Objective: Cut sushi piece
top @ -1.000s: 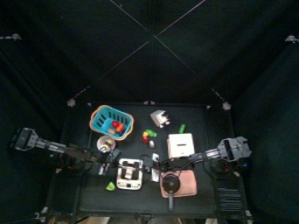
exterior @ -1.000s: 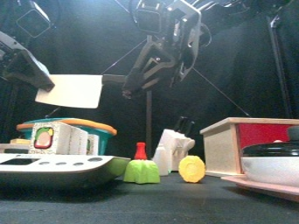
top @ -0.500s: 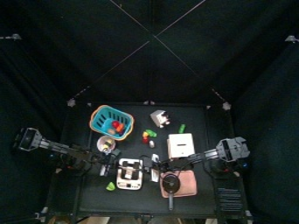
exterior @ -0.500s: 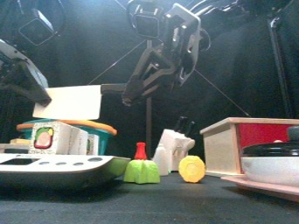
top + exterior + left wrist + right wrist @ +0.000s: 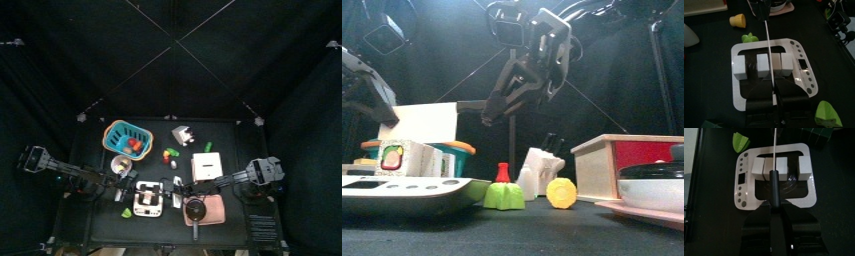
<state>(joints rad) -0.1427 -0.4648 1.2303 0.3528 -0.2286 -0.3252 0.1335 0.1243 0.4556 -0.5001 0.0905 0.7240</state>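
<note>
The white block-shaped sushi pieces (image 5: pixel 765 65) lie side by side in a short row on the white appliance with buttons and a display, which sits near the front of the black desk (image 5: pixel 227 222), between the two arms. In both wrist views the row runs crosswise to the blade, so the blade's long axis crosses the row at right angles, which is the relation a downward cut depends on.

The left claw (image 5: pixel 776 96) is pressed together on a thin knife with a black handle (image 5: pixel 766 37); its blade passes over the gap between the two middle pieces, pointing away from the wrist. The right claw (image 5: pixel 775 210) is pinched on the black handle of that same knife (image 5: pixel 773 180), whose blade lines up over the gap between two pieces from the opposite side.

Both claws appear about equally close to the appliance in the top view. From the front, the broad pale cleaver blade (image 5: pixel 418 122) hangs above the appliance, so its edge doesn't seem to touch the sushi yet.
</note>
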